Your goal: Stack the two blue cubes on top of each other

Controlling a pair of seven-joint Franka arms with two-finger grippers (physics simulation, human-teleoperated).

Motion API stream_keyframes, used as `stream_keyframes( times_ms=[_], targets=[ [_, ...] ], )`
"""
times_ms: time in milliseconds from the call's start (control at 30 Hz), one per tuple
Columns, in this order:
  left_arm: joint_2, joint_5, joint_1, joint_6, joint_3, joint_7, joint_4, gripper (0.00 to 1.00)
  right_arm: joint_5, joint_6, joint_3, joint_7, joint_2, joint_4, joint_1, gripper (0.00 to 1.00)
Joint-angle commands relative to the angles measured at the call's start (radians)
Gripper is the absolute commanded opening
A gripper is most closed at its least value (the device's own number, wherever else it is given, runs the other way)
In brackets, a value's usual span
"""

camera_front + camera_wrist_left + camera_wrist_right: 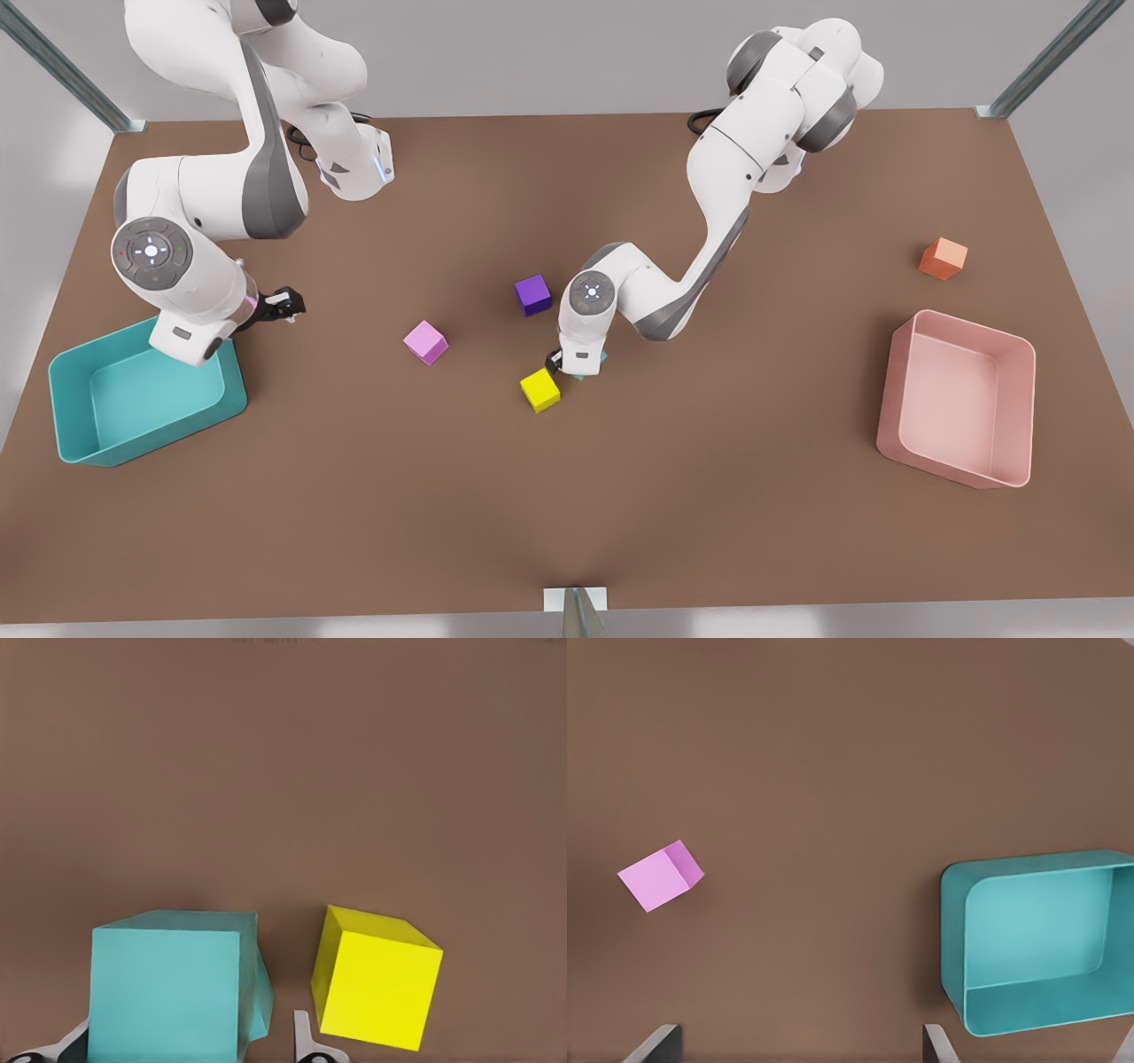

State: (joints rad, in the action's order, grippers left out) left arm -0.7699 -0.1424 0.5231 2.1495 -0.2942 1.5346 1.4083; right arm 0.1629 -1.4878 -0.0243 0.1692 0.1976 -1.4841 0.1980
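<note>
One blue cube (166, 992) sits between the fingers (305, 1041) of my left gripper (177, 1051), which is open with a gap on one side of the cube. A corner of the second blue cube (263, 988) peeks out from against the first, turned slightly; I cannot tell whether it lies under or behind it. In the front view the left gripper (578, 368) is down at mid-table, slivers of blue cube (602, 358) showing beside it. My right gripper (280, 306) waits open and empty by the teal bin, its fingertips (657, 1045) spread wide.
A yellow cube (539, 390) (379, 988) lies just beside the left gripper. A purple cube (532, 294) and a pink cube (425, 342) (659, 876) are nearby. An orange cube (943, 258) and a pink bin (1019, 354) stand at the front view's right, a teal bin (66, 381) (957, 930) at its left.
</note>
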Motion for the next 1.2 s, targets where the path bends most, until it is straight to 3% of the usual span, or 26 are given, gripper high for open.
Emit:
stream_keyframes(
  times_ms=[0, 400, 633, 733, 833, 900, 933, 967, 1000, 1033, 1167],
  targets=[
    [0.001, 0.000, 0.000, 0.000, 0.000, 0.019, 0.000, 1.00, 0.000, 0.004, 0.000, 0.006, -0.001, 0.001, 0.001, 1.00],
    [0.030, 0.012, -0.002, -0.017, -0.003, 0.032, -0.015, 1.00, 0.003, -0.003, 0.006, 0.006, 0.005, 0.011, 0.004, 1.00],
    [0.075, 0.014, -0.034, -0.152, -0.029, 0.029, -0.029, 1.00, 0.007, -0.005, 0.006, 0.010, 0.012, 0.010, 0.004, 1.00],
    [0.127, 0.006, -0.186, -0.440, -0.178, 0.015, -0.112, 1.00, 0.006, -0.005, 0.006, 0.007, 0.019, 0.013, 0.006, 1.00],
    [0.129, -0.029, -0.472, -0.777, -0.181, -0.695, -0.296, 1.00, 0.010, -0.005, 0.007, 0.007, 0.020, 0.021, 0.006, 1.00],
    [0.129, -0.097, -0.572, -0.821, -0.180, -0.935, -0.330, 1.00, 0.012, 0.001, 0.006, 0.007, 0.022, 0.033, 0.012, 1.00],
    [0.162, -0.089, -0.613, -0.791, -0.174, -1.012, -0.299, 1.00, 0.013, 0.001, 0.006, 0.007, 0.022, 0.031, 0.014, 1.00],
    [0.463, 0.035, -0.499, -0.626, 0.097, -1.398, 0.092, 1.00, 0.012, 0.003, 0.006, -0.002, 0.022, 0.031, 0.012, 1.00],
    [0.492, 0.088, -0.459, -0.698, 0.153, -1.401, 0.103, 1.00, 0.012, 0.003, 0.006, -0.023, 0.022, 0.031, 0.014, 1.00],
    [0.492, 0.090, -0.448, -0.884, 0.152, -1.403, -0.020, 1.00, 0.013, 0.004, 0.006, -0.039, 0.022, 0.031, 0.015, 1.00],
    [0.480, 0.121, -0.448, -0.878, 0.152, -1.403, -0.068, 1.00, 0.013, 0.006, 0.006, -0.037, 0.022, 0.030, 0.012, 1.00]
  ],
)
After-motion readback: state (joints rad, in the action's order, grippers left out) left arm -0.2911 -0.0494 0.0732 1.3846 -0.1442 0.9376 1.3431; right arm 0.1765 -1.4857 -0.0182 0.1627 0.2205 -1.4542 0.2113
